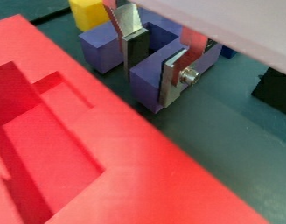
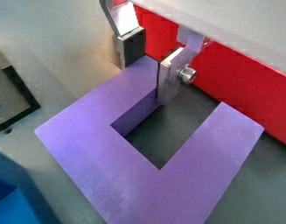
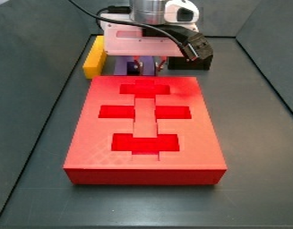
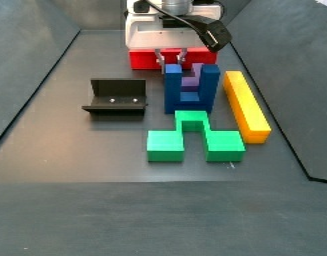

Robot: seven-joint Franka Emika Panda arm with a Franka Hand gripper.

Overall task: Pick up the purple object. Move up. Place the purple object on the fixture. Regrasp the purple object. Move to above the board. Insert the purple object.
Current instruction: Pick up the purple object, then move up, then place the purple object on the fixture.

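Observation:
The purple object (image 2: 98, 131) lies flat on the dark floor, a U-shaped block just behind the red board (image 3: 146, 116). My gripper (image 2: 149, 79) is down over it, one finger in the slot and one outside, shut on one prong. The same grip appears in a wrist view, the gripper (image 1: 153, 83) on the purple object (image 1: 151, 92) next to the board (image 1: 63, 149). In a side view the purple object (image 4: 206, 85) stands below the gripper (image 4: 183, 55). The fixture (image 4: 115, 97) sits apart on the floor, with nothing on it.
A blue block (image 4: 173, 88) stands right beside the purple one. A yellow bar (image 4: 246, 102) lies along the other side, and a green block (image 4: 193, 138) rests in front. Dark enclosure walls ring the floor.

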